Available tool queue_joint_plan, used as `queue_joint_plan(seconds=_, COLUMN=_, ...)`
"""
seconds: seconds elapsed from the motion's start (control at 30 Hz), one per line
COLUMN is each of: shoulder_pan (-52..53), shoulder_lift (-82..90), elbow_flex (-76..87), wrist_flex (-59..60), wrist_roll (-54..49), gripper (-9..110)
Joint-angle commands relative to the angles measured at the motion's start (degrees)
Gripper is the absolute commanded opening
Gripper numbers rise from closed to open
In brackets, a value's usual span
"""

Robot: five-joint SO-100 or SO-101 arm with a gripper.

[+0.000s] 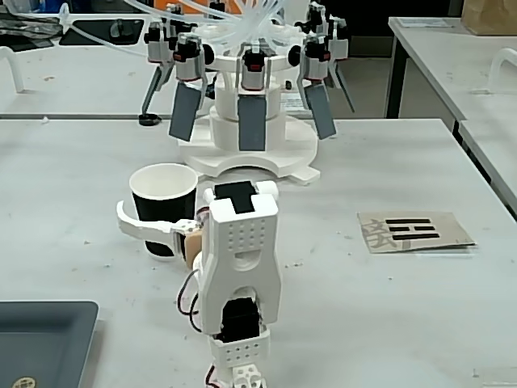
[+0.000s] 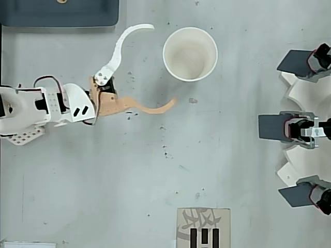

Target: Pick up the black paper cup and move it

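Grey, lightly speckled table (image 1: 388, 323) fills the fixed view, with further tables behind at the top of the frame. At upper centre stands a white round machine (image 1: 250, 129) carrying several dark flat paddles and clear tubing. A cardboard card with black bars (image 1: 414, 232) lies at centre right, and a dark tray (image 1: 44, 339) sits in the lower left corner. The white arm (image 1: 238, 275) rises from bottom centre. The black paper cup (image 1: 162, 206) stands upright left of centre, white inside visible; a white curved finger (image 1: 145, 229) crosses in front of its lower body. Overhead view: the table (image 2: 232, 170) is the same grey surface, the arm (image 2: 46, 106) enters from the left edge, and the cup (image 2: 190, 53) sits upright at upper centre, seen as a white round opening. The pincer (image 2: 163, 63) is spread wide, the white finger (image 2: 123, 44) curving toward the top of the frame and an orange-tan finger (image 2: 150, 107) reaching right below the cup. Neither tip touches the cup; the pincer holds nothing. The card (image 2: 202, 227) lies at bottom centre, the tray (image 2: 57, 13) at top left, the machine (image 2: 305, 126) along the right edge.
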Motion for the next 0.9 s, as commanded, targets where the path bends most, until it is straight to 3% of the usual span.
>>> queue_joint_plan(seconds=0.0, shoulder_pan=-0.5, shoulder_lift=-1.5, elbow_flex=-5.4, wrist_flex=-1.3, wrist_roll=0.4, gripper=44)
queue_joint_plan(seconds=0.87, shoulder_pan=-2.7, shoulder_lift=-24.7, elbow_flex=-28.5, wrist_flex=-1.3, wrist_roll=0.4, gripper=43)
